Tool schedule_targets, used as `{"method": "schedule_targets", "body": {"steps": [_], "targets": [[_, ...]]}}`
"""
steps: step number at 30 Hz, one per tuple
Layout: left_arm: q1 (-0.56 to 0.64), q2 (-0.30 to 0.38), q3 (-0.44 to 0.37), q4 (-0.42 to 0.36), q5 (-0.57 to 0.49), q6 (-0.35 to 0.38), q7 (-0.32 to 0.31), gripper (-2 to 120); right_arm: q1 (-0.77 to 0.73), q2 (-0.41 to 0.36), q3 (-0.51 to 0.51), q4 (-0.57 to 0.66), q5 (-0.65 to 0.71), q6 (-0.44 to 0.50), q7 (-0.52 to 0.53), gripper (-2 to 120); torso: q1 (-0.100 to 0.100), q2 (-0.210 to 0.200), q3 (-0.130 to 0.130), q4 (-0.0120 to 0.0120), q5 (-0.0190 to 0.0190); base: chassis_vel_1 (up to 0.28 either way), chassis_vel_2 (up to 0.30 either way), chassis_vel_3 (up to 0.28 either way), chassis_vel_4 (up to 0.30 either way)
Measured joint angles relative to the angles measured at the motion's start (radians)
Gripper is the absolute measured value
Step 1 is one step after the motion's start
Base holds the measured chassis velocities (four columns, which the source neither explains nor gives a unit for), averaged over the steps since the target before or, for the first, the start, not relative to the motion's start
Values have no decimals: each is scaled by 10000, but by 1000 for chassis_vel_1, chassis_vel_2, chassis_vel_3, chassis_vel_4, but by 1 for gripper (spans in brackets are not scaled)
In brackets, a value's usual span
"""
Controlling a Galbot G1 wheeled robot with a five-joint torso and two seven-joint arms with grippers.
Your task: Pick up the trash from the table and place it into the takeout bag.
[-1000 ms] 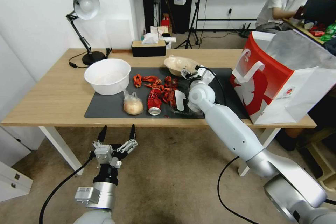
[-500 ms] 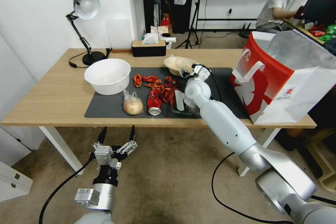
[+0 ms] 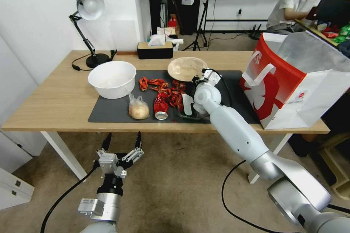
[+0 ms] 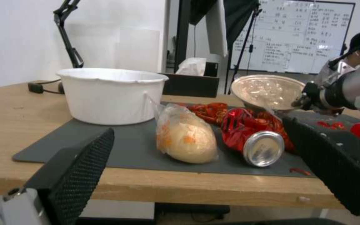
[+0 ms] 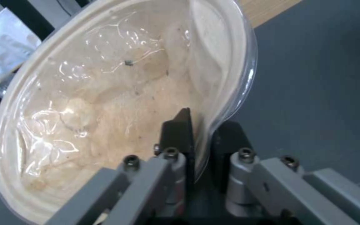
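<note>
Two fingers (image 5: 179, 131) of the right gripper (image 3: 199, 78) pinch the rim of the shallow beige bowl (image 3: 187, 68), tilted above the dark grey mat (image 3: 113, 111) on the worktop (image 3: 54, 98). Its underside is hidden. Right of the mat stands the takeout bag (image 3: 288, 87), cut off by the frame. Below the worktop's near edge hangs the left gripper (image 3: 122, 140), fingers spread.

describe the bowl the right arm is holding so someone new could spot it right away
Start at the dark grey mat on the table and look to its far edge, left of the takeout bag. The shallow beige bowl is tilted there, its rim pinched by the right gripper. Unlike the deep large white bowl, it's flat, beige and plastic-lined.
</note>
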Motion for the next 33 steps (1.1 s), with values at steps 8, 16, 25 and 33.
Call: {"method": "schedule_targets", "body": {"steps": [8,16,25,33], "targets": [[45,-63,71,-32,97,-22,20,100,-64,-301,284,452,198,75,67,0,0,-1,1,-1,0,0,0,0,0],[70,-156,123,-128,170,-21,56,100,-59,-845,316,1590,814,560,-244,0,0,0,2,-2,0,0,0,0,0],[93,-215,124,-135,199,-27,68,100,-53,-1178,286,2636,1097,735,-430,0,1,0,2,0,0,0,0,0,0],[81,-214,93,-125,192,-32,68,100,-115,-1809,295,4229,1248,743,-213,0,0,0,1,-2,-1,0,0,0,0]]}}
